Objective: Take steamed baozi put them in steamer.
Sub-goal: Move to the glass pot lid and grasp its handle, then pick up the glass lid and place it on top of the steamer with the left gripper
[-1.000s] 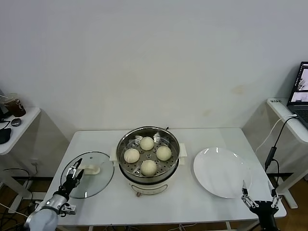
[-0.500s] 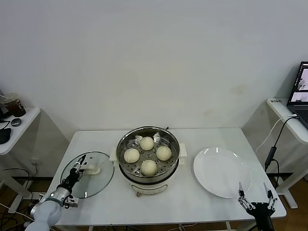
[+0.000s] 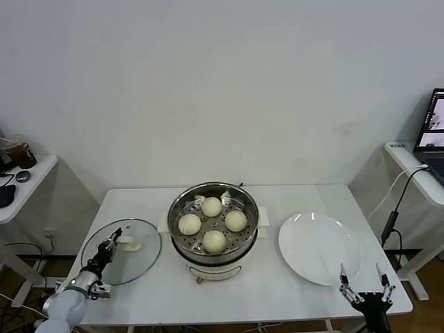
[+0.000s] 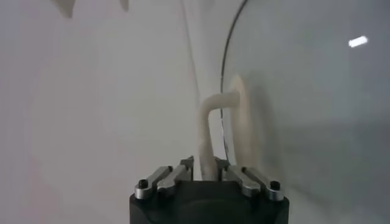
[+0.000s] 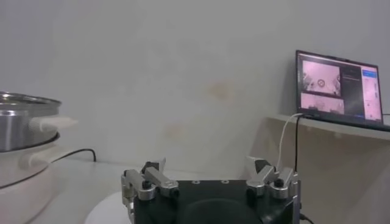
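- Sitting in the centre of the head view, the steamer (image 3: 214, 225) is seen on the tabletop (image 3: 277, 277) with four steamed baozi (image 3: 214, 241) on its perforated tray.
- At lower left, the left tool (image 3: 111, 241) is clamped on the white handle (image 3: 129, 243) of the glass lid (image 3: 122, 259).
- At lower right, the right tool (image 3: 361, 276) is held apart beside the white plate (image 3: 319, 248).
- In the left wrist view, the handle (image 4: 210, 131) is gripped at bottom centre by the tool (image 4: 207, 171).
- In the right wrist view, the steamer (image 5: 24, 125) is shown at the left edge and a laptop (image 5: 339, 89) at upper right; the tool (image 5: 207, 167) is spread.
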Controlling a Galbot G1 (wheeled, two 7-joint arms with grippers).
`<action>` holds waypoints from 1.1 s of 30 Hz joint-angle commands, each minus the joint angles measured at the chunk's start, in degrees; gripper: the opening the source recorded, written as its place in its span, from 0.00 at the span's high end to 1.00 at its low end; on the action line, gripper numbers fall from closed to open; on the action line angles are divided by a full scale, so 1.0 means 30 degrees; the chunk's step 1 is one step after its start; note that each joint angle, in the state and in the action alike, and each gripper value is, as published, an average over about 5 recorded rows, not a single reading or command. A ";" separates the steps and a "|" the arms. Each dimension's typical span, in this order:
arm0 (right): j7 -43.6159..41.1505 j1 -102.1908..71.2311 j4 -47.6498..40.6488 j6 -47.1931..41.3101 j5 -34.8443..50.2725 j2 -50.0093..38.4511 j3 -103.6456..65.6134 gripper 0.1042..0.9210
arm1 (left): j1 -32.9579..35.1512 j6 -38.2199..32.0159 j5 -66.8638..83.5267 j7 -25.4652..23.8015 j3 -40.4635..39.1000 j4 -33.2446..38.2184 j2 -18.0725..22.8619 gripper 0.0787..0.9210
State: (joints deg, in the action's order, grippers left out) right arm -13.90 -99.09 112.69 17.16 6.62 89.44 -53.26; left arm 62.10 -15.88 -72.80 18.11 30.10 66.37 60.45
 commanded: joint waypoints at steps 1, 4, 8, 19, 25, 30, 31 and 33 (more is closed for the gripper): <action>0.0012 -0.0106 -0.0056 0.0131 -0.0173 -0.0156 0.0251 0.12 | 0.2796 0.1668 0.4239 0.0190 0.0406 0.4962 -0.1028 0.88; 0.0006 -0.0144 -0.0167 0.0196 -0.0270 -0.0343 0.0494 0.12 | 0.4951 0.3677 0.5883 0.0263 0.0843 0.8030 -0.1865 0.88; -0.0013 0.0012 -0.0336 0.0142 -0.0359 -0.0616 0.0942 0.12 | 0.7890 0.7496 0.7760 -0.0892 0.1588 1.2606 -0.3082 0.88; -0.0165 0.0261 -0.0679 0.0054 -0.0677 -0.1065 0.1913 0.12 | 0.7126 1.3232 1.0012 -0.6188 0.1141 1.9535 -0.5202 0.88; 0.0153 0.0669 -0.1425 0.0346 -0.2013 -0.0652 0.2370 0.12 | 0.2625 1.5288 1.0237 -0.7292 -0.4306 1.9779 -0.5565 0.88; 0.0637 0.1164 -0.2020 0.0488 -0.3642 -0.0141 0.2885 0.12 | -0.1543 1.6360 0.8526 -0.8035 -0.9188 1.8283 -0.4187 0.88; 0.0710 0.1275 -0.2136 0.0494 -0.3807 -0.0034 0.2947 0.12 | -0.2264 1.6549 0.7957 -0.8404 -0.9902 1.8053 -0.3701 0.88; 0.0834 0.1475 -0.2374 0.0500 -0.4024 0.0140 0.2998 0.12 | -0.3471 1.6980 0.6830 -0.9220 -1.1101 1.7717 -0.2715 0.88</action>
State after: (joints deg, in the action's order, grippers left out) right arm -12.92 -96.57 108.33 18.31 0.42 88.25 -46.13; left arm 70.78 24.46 -46.61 -0.82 19.77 117.43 47.34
